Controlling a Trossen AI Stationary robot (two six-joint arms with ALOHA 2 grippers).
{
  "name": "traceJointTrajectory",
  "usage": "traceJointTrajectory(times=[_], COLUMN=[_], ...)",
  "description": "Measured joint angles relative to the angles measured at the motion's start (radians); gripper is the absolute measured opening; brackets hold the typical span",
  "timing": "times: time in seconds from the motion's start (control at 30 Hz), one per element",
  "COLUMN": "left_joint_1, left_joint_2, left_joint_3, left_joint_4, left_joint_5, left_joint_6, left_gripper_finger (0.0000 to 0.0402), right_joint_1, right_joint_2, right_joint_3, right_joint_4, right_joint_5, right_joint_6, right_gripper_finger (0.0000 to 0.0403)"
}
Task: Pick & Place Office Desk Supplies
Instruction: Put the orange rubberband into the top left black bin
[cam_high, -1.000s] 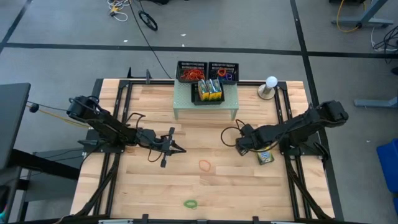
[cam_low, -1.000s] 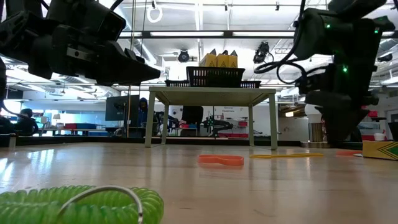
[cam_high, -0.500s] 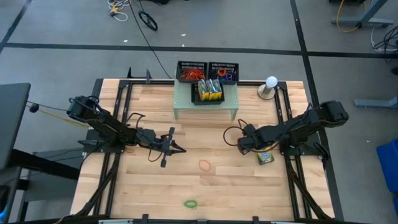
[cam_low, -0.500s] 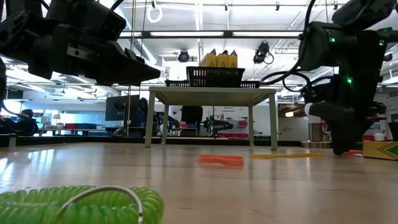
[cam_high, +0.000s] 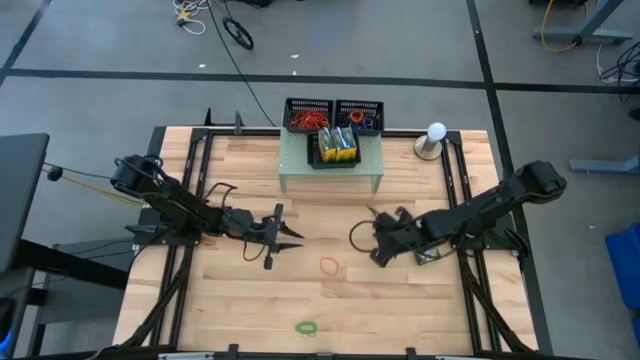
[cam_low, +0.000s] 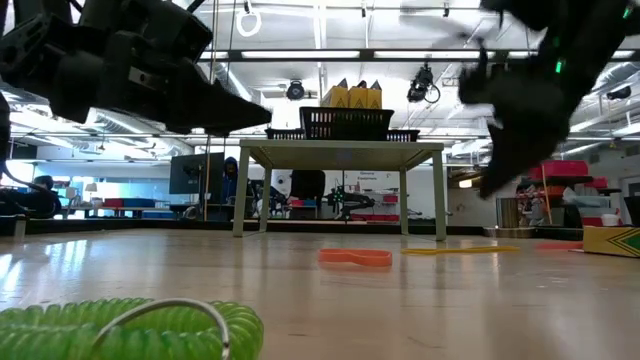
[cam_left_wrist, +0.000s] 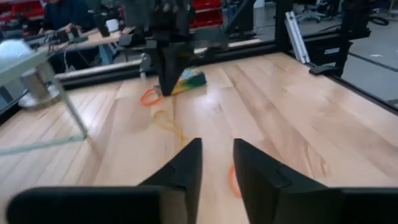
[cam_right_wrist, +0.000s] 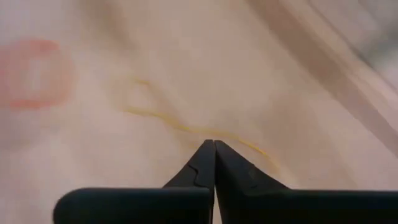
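Observation:
My left gripper (cam_high: 292, 239) hovers open over the table's left middle; past its fingers in its wrist view (cam_left_wrist: 217, 163) lies an orange rubber band (cam_left_wrist: 231, 181). My right gripper (cam_high: 376, 256) is shut on nothing, slanting down above the wood (cam_right_wrist: 214, 143) and clear of it in the low view (cam_low: 497, 180). A thin yellow rubber band (cam_right_wrist: 180, 127) lies flat below its tips. A yellow-and-green crayon box (cam_high: 429, 256) lies flat under the right arm. An orange band (cam_high: 329, 265) and a green band (cam_high: 306, 327) lie flat nearer the front edge.
At the far middle stands a pale green riser (cam_high: 330, 170). It carries a black mesh tray of crayon boxes (cam_high: 337, 146), and two more trays (cam_high: 308, 114) (cam_high: 360, 114) with bands are behind it. A white ball on a stand (cam_high: 434, 136) is at the far right. Bare wood lies between the arms.
My right gripper has risen off the table and swung toward the table's left and near edge, tipping and rolling as it went. The yellow band and the crayon box have stayed where they lay.

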Motion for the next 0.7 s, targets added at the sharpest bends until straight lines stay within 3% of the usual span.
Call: traceJointTrajectory(times=[0.1,0.17,0.3,0.4,0.53,0.7], left_joint_1=[-0.014,-0.021,-0.023,-0.022,-0.022,-0.022], left_joint_2=[0.051,0.097,0.184,0.234,0.257,0.257], left_joint_3=[0.052,0.091,0.15,0.177,0.186,0.185], left_joint_4=[-0.004,-0.003,-0.003,-0.005,-0.006,-0.007], left_joint_5=[0.003,0.002,0.002,0.002,0.003,0.022], left_joint_6=[0.037,0.052,0.058,0.071,0.096,0.094], left_gripper_finger=[0.0128,0.0147,0.0176,0.0187,0.0186,0.0178], right_joint_1=[0.049,0.066,0.044,-0.011,-0.088,-0.19], right_joint_2=[-0.003,-0.003,-0.003,-0.003,-0.003,-0.002], right_joint_3=[0.013,0.024,0.036,0.017,-0.025,-0.087], right_joint_4=[0.113,0.071,-0.214,-0.379,-0.375,-0.253], right_joint_5=[0.007,0.028,0.04,-0.012,-0.125,-0.214], right_joint_6=[-0.047,0.003,0.21,0.289,0.184,0.039], right_gripper_finger=[0.0007,0.0016,0.0051,0.0084,0.0117,0.0124])
